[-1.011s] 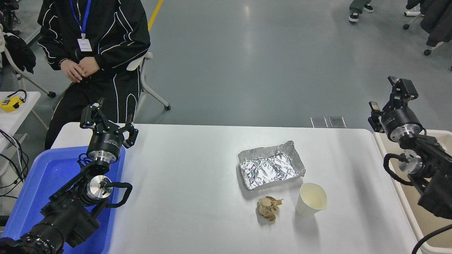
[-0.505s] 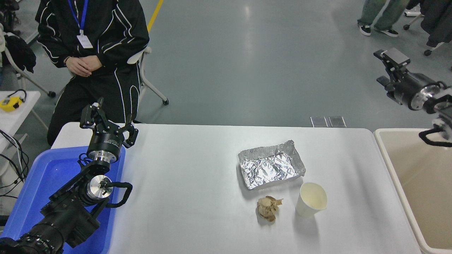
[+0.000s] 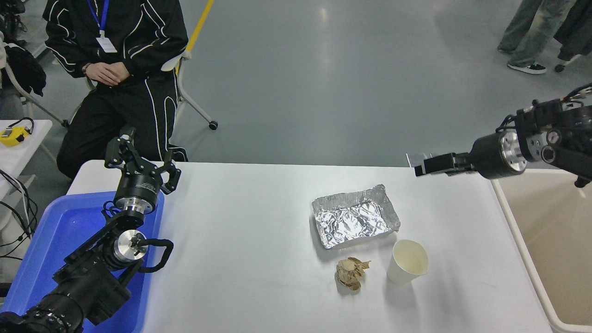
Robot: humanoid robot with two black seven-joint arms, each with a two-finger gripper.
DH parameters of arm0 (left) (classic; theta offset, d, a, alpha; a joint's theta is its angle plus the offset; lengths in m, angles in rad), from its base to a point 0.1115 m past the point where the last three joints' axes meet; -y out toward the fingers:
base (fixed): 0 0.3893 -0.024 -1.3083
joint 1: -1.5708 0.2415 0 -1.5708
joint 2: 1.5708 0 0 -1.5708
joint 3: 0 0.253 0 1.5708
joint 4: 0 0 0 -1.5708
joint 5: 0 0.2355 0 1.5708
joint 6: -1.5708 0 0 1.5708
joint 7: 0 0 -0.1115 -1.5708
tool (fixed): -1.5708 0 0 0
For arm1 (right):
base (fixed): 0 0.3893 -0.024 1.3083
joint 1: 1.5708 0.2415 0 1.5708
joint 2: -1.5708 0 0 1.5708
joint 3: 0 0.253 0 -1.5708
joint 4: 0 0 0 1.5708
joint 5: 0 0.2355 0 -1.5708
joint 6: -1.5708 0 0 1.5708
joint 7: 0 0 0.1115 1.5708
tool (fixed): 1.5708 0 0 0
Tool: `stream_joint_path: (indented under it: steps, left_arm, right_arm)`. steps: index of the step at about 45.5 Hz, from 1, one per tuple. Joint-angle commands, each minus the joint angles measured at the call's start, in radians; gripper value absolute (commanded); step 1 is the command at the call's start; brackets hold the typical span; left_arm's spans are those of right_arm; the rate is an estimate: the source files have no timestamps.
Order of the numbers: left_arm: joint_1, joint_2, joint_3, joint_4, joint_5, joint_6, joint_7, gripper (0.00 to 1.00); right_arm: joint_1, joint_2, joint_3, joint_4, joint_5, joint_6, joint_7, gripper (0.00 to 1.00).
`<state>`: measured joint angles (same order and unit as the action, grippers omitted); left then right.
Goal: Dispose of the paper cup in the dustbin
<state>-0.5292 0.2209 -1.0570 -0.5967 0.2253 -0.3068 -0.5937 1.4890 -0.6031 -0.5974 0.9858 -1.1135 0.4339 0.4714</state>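
Note:
The white paper cup [image 3: 408, 265] stands upright on the white table [image 3: 249, 259], right of centre and towards the front, its cream inside showing. The beige dustbin [image 3: 519, 240] stands beyond the table's right edge. My right gripper [image 3: 423, 169] reaches in from the right edge and points left, held above the table's far right corner. It is far behind the cup and holds nothing. It is seen side-on. My left gripper [image 3: 142, 159] is parked at the left, open and empty.
A silver foil tray [image 3: 354, 215] lies just behind the cup and a crumpled brown paper wad [image 3: 351, 273] just left of it. A blue tub [image 3: 46, 240] sits under the left arm. A person [image 3: 120, 64] sits at the far left; another person's legs [image 3: 522, 37] show at the top right.
My right arm has swung off the dustbin and turned, so the gripper now points left over the table's far right corner. The cup has not moved. The seated person rolled back slightly.

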Motion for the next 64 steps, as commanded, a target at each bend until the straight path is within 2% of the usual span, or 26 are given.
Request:
stream_joint_path:
  steps: [1, 15, 25, 30, 35, 39, 47, 48, 51, 52, 53, 55, 64]
  left_arm:
    - [0.0, 0.0, 0.0, 0.0, 0.0, 0.0, 0.0, 1.0]
    - [0.0, 0.0, 0.0, 0.0, 0.0, 0.0, 0.0, 1.0]
    - [0.0, 0.0, 0.0, 0.0, 0.0, 0.0, 0.0, 1.0]
    - [0.0, 0.0, 0.0, 0.0, 0.0, 0.0, 0.0, 1.0]
    - [0.0, 0.0, 0.0, 0.0, 0.0, 0.0, 0.0, 1.0]
    - [0.0, 0.0, 0.0, 0.0, 0.0, 0.0, 0.0, 1.0]
    - [0.0, 0.0, 0.0, 0.0, 0.0, 0.0, 0.0, 1.0]
    - [0.0, 0.0, 0.0, 0.0, 0.0, 0.0, 0.0, 1.0]
    - [0.0, 0.0, 0.0, 0.0, 0.0, 0.0, 0.0, 1.0]
    - [0.0, 0.0, 0.0, 0.0, 0.0, 0.0, 0.0, 1.0]
    - [0.0, 0.0, 0.0, 0.0, 0.0, 0.0, 0.0, 1.0]
    - [0.0, 0.0, 0.0, 0.0, 0.0, 0.0, 0.0, 1.0]
    - [0.0, 0.0, 0.0, 0.0, 0.0, 0.0, 0.0, 1.0]
  right_arm:
    - [-0.027, 0.104, -0.099, 0.082, -0.134, 0.025, -0.002, 0.99]
    - [-0.087, 0.124, -0.065, 0.013, -0.101, 0.02, -0.002, 0.99]
    - [-0.162, 0.149, -0.047, -0.124, 0.015, 0.017, -0.005, 0.99]
    - [-0.214, 0.157, -0.051, -0.133, 0.014, -0.044, -0.003, 0.99]
    - [-0.231, 0.166, -0.051, -0.13, 0.014, -0.053, -0.003, 0.98]
    - [-0.245, 0.19, -0.051, -0.131, 0.014, -0.081, -0.003, 0.93]
    - [-0.259, 0.192, -0.051, -0.141, 0.012, -0.113, 0.003, 0.69]
    - [-0.259, 0.192, -0.051, -0.141, 0.009, -0.113, 0.004, 0.6]
    - [-0.257, 0.192, -0.058, -0.141, 0.001, -0.115, 0.004, 0.4]
    - [-0.256, 0.192, -0.062, -0.142, -0.003, -0.115, 0.004, 0.26]
    - [-0.256, 0.192, -0.064, -0.142, -0.003, -0.115, 0.004, 0.21]
    - [-0.254, 0.19, -0.071, -0.145, -0.003, -0.113, 0.003, 0.0]
    - [-0.248, 0.189, -0.09, -0.157, -0.002, -0.113, 0.004, 0.0]
